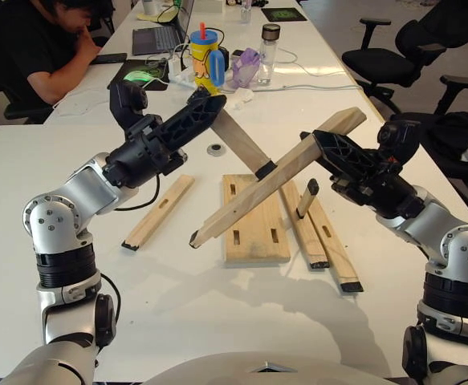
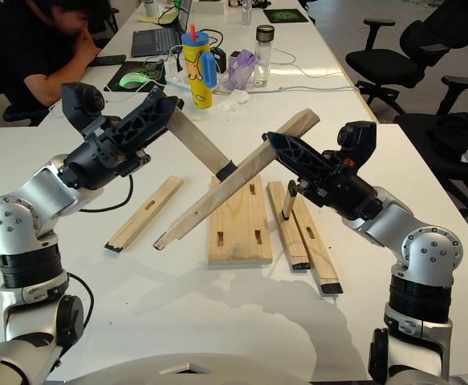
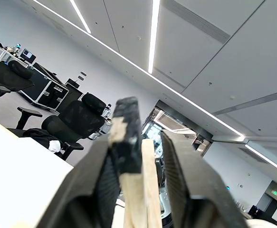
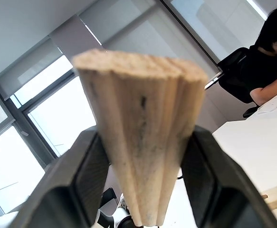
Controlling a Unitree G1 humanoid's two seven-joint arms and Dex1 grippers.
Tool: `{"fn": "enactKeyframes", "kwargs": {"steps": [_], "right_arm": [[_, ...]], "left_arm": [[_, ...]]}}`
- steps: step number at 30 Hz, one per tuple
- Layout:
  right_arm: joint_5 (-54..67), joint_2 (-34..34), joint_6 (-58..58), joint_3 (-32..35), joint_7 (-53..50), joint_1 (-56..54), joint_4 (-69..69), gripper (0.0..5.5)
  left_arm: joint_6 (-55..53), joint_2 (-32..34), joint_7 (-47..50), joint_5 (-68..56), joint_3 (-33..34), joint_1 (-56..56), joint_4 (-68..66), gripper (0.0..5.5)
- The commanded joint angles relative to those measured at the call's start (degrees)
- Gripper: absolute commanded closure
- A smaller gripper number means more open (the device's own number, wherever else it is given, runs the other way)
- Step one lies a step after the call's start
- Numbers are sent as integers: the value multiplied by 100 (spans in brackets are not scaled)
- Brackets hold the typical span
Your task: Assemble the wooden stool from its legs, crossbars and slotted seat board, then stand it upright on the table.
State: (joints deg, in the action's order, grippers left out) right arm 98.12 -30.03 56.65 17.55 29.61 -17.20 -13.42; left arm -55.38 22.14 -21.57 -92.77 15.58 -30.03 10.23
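Note:
My left gripper (image 1: 212, 106) is shut on a wooden leg (image 1: 242, 140), held in the air with its black-capped end pointing down to the right. My right gripper (image 1: 323, 146) is shut on a longer leg (image 1: 250, 200) that slants down to the left, its lower tip well above the table. The two legs cross above the slotted seat board (image 1: 254, 237), the black cap resting against the longer leg. In the left wrist view the fingers (image 3: 96, 180) flank the leg (image 3: 137, 190). In the right wrist view the leg (image 4: 140, 118) sits between both fingers (image 4: 83, 183).
A loose leg (image 1: 160, 210) lies left of the board; two more legs (image 1: 330, 249) lie on its right, with a short black-tipped bar (image 1: 306, 199) tilted up over them. A small round disc (image 1: 215, 149) lies behind. A cup (image 1: 206, 60), bottle (image 1: 267, 52) and laptop stand at the far edge.

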Motion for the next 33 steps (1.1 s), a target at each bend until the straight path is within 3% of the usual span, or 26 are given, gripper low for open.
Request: {"fn": "enactKeyframes", "kwargs": {"steps": [1,4,6,9,12,19,23,33], "right_arm": [[-206,-437,240,68,329,308,-33,344],[-492,-944,518,217,867,686,15,344],[-617,-1257,624,411,1232,881,62,344],[-859,-1816,597,1022,1740,941,532,344],[-726,-2047,540,1418,1882,548,1231,344],[-1003,-1968,464,1422,1718,305,1467,344],[-2120,-1913,-247,1193,2141,437,1199,344],[-1767,-1813,362,1445,2830,397,1595,344]], "left_arm": [[370,425,163,260,496,-372,-565,331],[606,937,-115,770,871,-466,-1086,298],[718,1186,-439,1387,703,-256,-1026,298],[1141,1503,-1176,2880,-329,445,-289,298],[2103,1740,-2078,4593,-1885,1359,572,298],[3537,1542,-2897,7184,-4184,1682,675,298],[4018,1189,-2915,8220,-4802,1386,210,298],[4672,52,-2392,9483,-5227,1162,-779,298]]}}
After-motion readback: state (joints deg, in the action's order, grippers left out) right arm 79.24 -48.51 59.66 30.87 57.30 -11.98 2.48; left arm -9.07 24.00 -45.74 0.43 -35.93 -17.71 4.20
